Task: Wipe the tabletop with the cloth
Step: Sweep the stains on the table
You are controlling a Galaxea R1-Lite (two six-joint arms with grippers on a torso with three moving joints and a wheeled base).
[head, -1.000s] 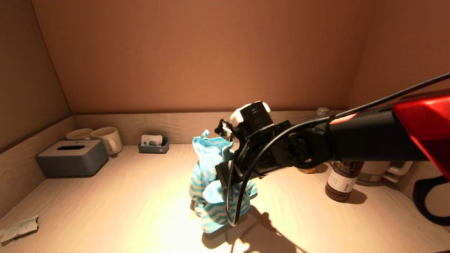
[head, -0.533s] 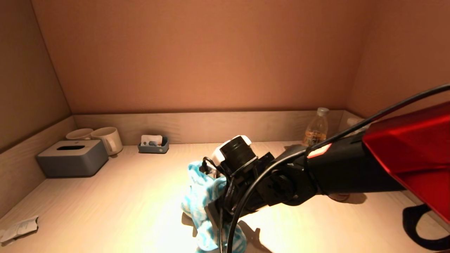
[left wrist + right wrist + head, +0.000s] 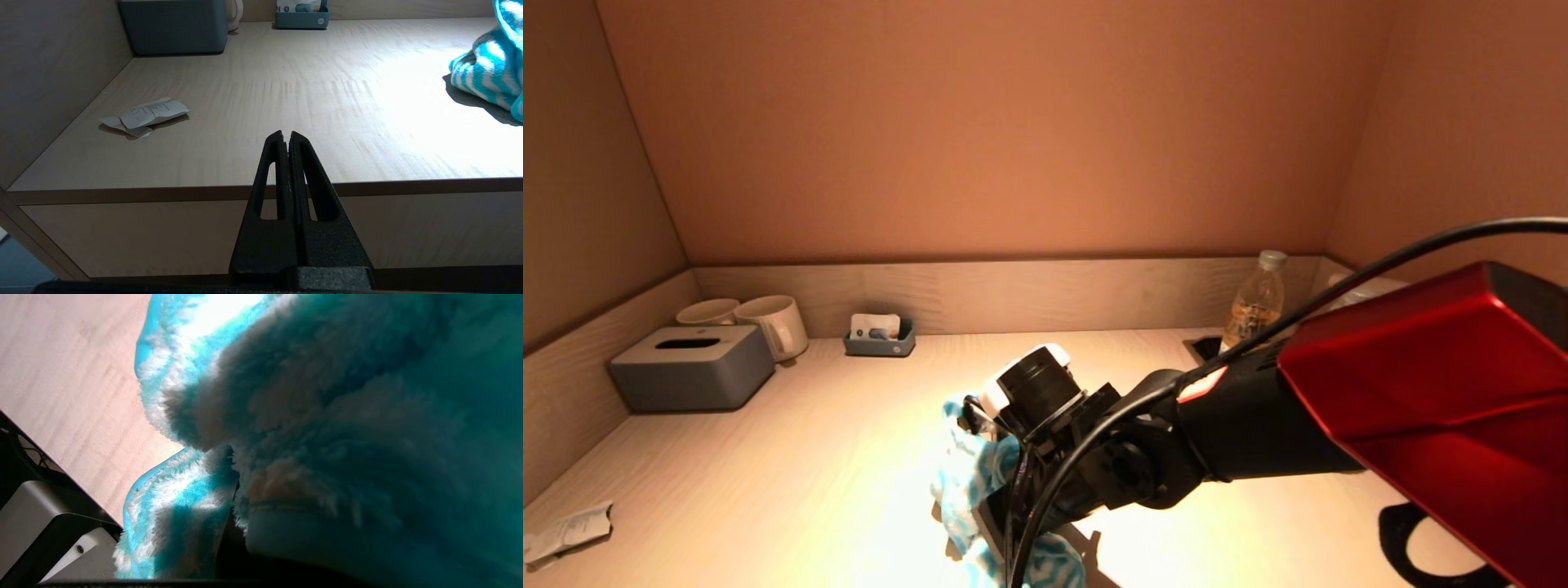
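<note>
Mid-wipe: right gripper (image 3: 1001,523) pinching the cloth (image 3: 968,474) near the tabletop's (image 3: 792,457) front edge, most unwiped; left gripper (image 3: 286,136) pressed together, parked out past that edge.

A warm, dim orange cast is seen over the walls in the head view, while the pale wood-grain tabletop (image 3: 792,457) is lit by a bright pool near its middle, washed almost white beside the fluffy blue-and-white striped cloth (image 3: 968,482). A dark shadow is thrown by the cloth on the tabletop. In the right wrist view the cloth is seen blurred and mostly in shade. Straight edges are bowed toward the head view's borders.
</note>
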